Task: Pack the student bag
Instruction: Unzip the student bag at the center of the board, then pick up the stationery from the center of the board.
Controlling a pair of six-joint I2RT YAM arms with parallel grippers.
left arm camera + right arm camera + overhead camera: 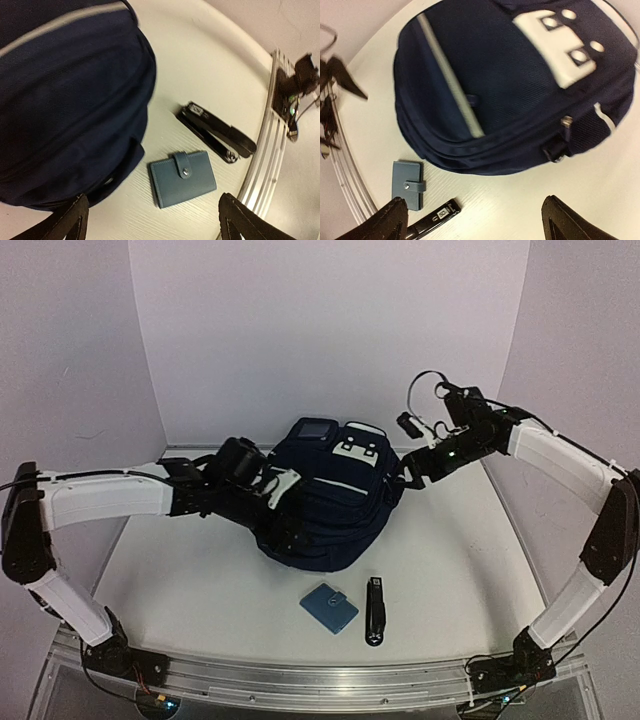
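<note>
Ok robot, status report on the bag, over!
Left gripper and right gripper open, empty. Bag between them. Wallet and stapler lie outside, in front of it.

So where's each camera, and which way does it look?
Top camera: above and behind the bases, looking down at the table; left arm and right arm flank the student bag.
Left wrist: rides that arm, looks down past the bag's edge at the wallet and stapler; its fingers show at the bottom.
Right wrist: rides that arm, looks down onto the bag; its fingers show at the bottom.
All three share bag, wallet and stapler.
</note>
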